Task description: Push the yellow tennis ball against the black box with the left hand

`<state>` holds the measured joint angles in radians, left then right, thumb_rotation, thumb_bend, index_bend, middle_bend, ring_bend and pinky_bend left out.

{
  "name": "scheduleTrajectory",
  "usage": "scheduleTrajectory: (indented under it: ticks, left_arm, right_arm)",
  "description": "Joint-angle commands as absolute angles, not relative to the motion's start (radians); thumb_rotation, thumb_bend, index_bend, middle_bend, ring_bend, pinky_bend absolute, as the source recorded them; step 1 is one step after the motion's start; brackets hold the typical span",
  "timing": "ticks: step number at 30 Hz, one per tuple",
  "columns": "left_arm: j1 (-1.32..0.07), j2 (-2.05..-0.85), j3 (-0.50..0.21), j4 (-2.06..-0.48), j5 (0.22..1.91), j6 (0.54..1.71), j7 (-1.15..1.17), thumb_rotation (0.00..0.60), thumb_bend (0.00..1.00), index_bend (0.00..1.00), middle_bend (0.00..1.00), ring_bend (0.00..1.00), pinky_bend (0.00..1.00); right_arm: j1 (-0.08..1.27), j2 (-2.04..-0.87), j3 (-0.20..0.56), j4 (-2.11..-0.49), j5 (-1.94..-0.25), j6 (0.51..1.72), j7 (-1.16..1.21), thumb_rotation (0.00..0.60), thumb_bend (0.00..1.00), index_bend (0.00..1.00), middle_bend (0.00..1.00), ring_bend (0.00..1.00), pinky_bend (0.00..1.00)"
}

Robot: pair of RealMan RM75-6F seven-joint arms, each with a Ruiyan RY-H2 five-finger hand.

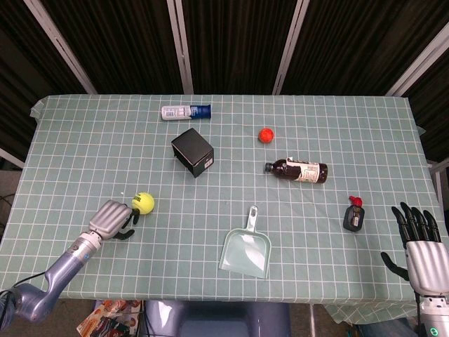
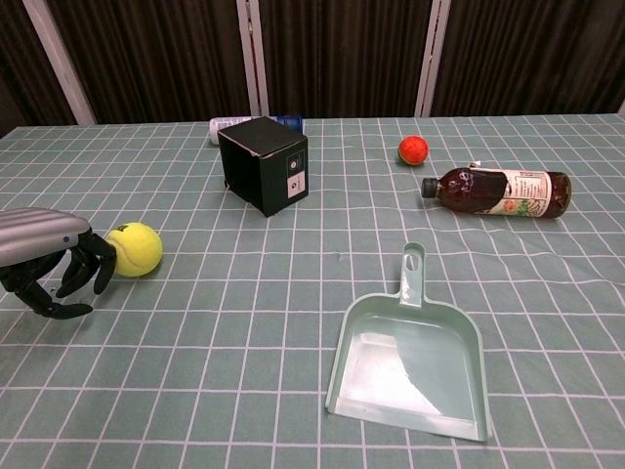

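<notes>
Reaching across the green checked counter (image 1: 330,126) in the head view, the left hand (image 1: 112,219) has its dark fingers (image 1: 130,216) curled in, holding nothing, their tips touching the near-left side of the yellow tennis ball (image 1: 142,203). The black box (image 1: 192,152) lies well beyond the fingers, up and to the right, standing apart from the ball, one corner turned toward it. The right hand (image 1: 421,247) hovers above the counter's edge with fingers straight and spread, empty.

In the chest view, the left hand's (image 2: 44,259) bent fingers (image 2: 86,266) meet the ball (image 2: 135,249); the box (image 2: 263,164) sits farther back, its labelled face angled right.
</notes>
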<state>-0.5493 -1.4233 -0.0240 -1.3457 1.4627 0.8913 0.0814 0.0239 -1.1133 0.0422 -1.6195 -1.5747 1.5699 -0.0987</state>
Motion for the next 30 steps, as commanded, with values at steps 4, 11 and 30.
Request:
scheduleTrajectory:
  ticks: [4,11,30]
  left_arm:
    - [-0.572,-1.438,-0.051,-1.328,1.401,0.859,0.102,0.600,0.27,0.52,0.69,0.53,0.68]
    - [-0.594,-1.451,-0.078,-1.297,1.329,0.825,0.122,0.600,0.27,0.52,0.68,0.52,0.68]
    - [-0.635,-1.413,-0.088,-1.303,1.201,0.736,0.126,0.600,0.28,0.52,0.70,0.52,0.69]
  right_arm:
    - [0.023,-1.112,0.042,-1.620,-1.578,1.572,-0.096,0.600,0.26,0.00,0.00,0.00,0.00]
    - [0.022,-1.111,0.043,-1.619,-1.578,1.574,-0.091,0.600,0.26,0.00,0.00,0.00,0.00]
    - [0.015,-1.114,0.043,-1.620,-1.583,1.584,-0.098,0.600,0.26,0.00,0.00,0.00,0.00]
